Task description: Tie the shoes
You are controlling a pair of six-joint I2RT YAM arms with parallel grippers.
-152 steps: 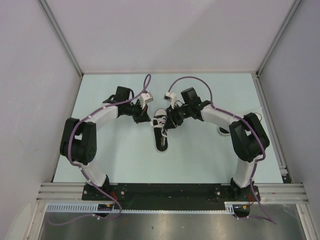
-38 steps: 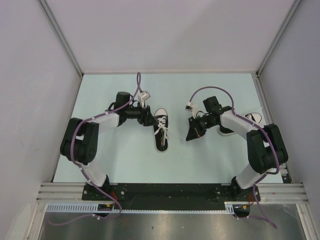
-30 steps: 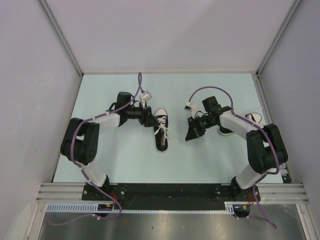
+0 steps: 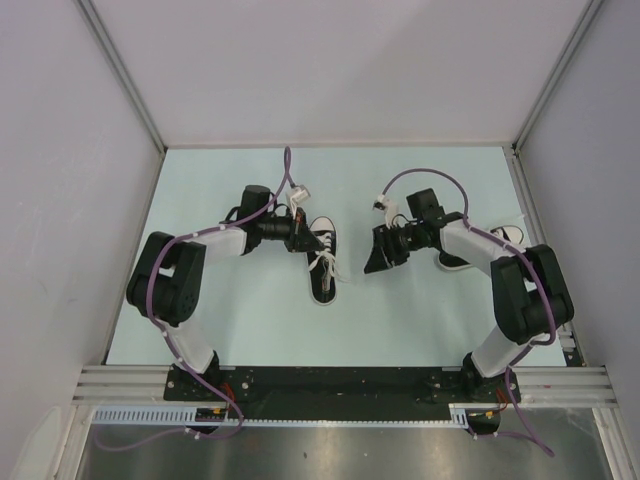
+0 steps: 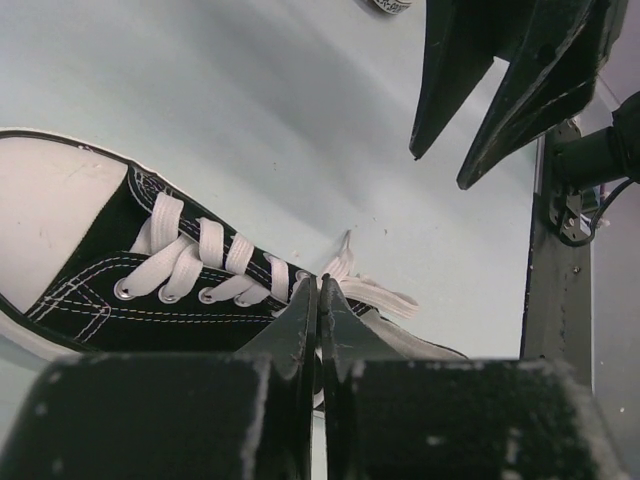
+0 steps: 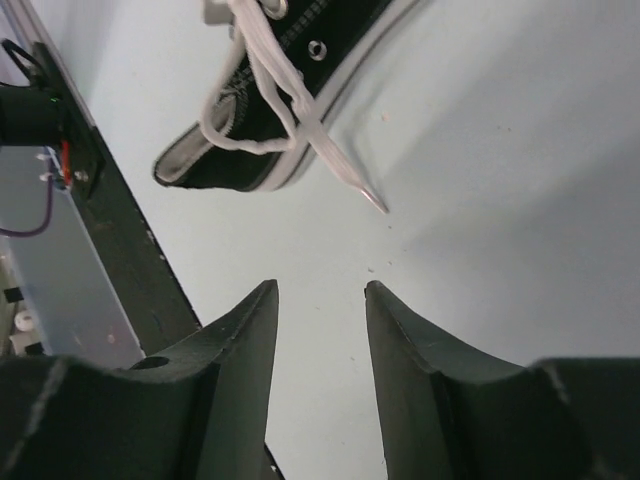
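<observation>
robot lab — walled enclosure [image 4: 350,70], aluminium rail [image 4: 120,382]

Matt black canvas sneaker [image 5: 100,310], smooth white rubber toe cap [image 5: 45,210], flat woven laces [image 5: 190,262], smooth matt tabletop [image 5: 250,120].

The pale green table [image 4: 250,310] carries a black sneaker [image 4: 322,262] near its middle, with the white toe pointing toward the far edge. A loose white lace [image 6: 350,185] trails onto the surface just right of that sneaker. A second sneaker [image 4: 508,235] lies well to its right, partly hidden.
</observation>
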